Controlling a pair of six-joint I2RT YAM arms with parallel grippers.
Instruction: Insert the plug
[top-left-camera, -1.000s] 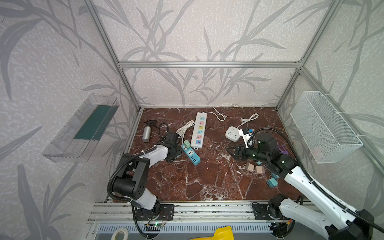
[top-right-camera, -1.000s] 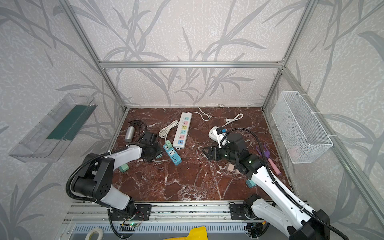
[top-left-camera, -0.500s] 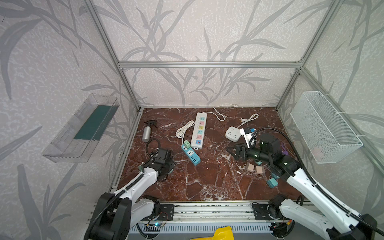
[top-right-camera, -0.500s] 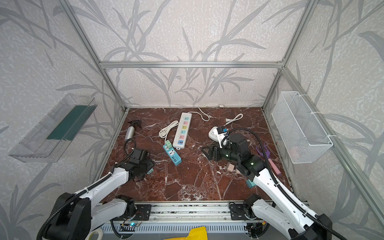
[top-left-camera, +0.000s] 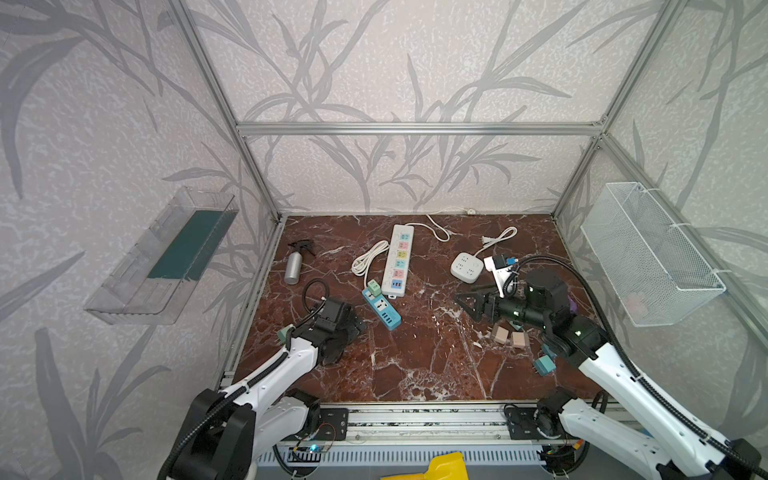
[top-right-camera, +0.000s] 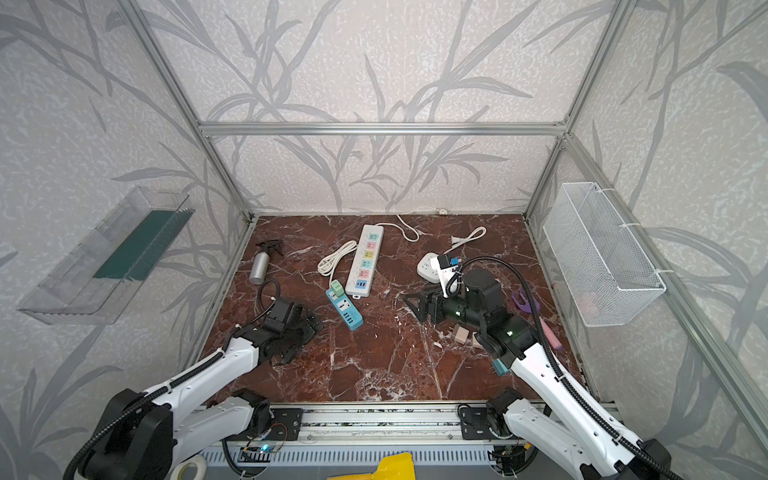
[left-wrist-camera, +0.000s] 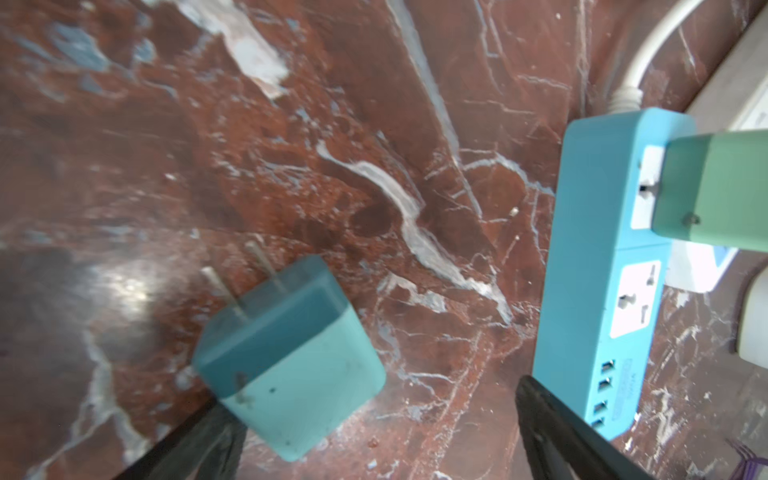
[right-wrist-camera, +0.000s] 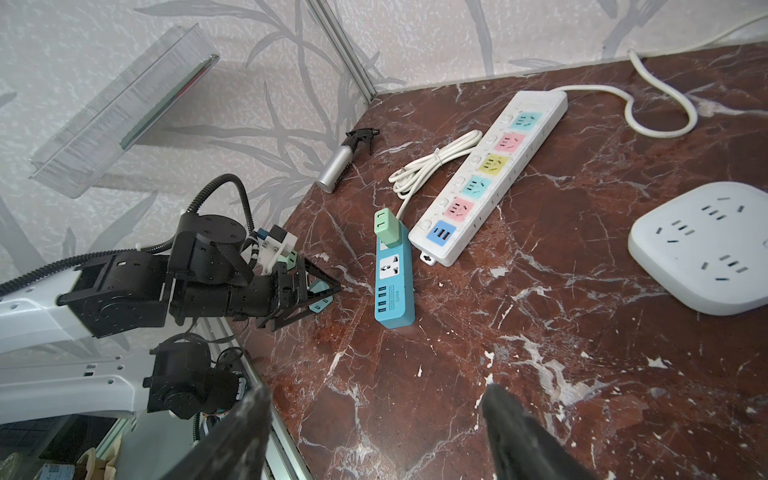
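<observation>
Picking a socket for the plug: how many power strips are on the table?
3: long white strip at back middle; blue strip just in front of it; square white hub to the right. Others could be hidden.

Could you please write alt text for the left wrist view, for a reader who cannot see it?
A teal two-prong plug sits between the wide-open jaws of the left gripper, over a red marble tabletop. Beside it lies a blue power strip with a green adapter plugged into it.

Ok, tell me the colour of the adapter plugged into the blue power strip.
The adapter is pale mint green, clearest in the right wrist view.
</observation>
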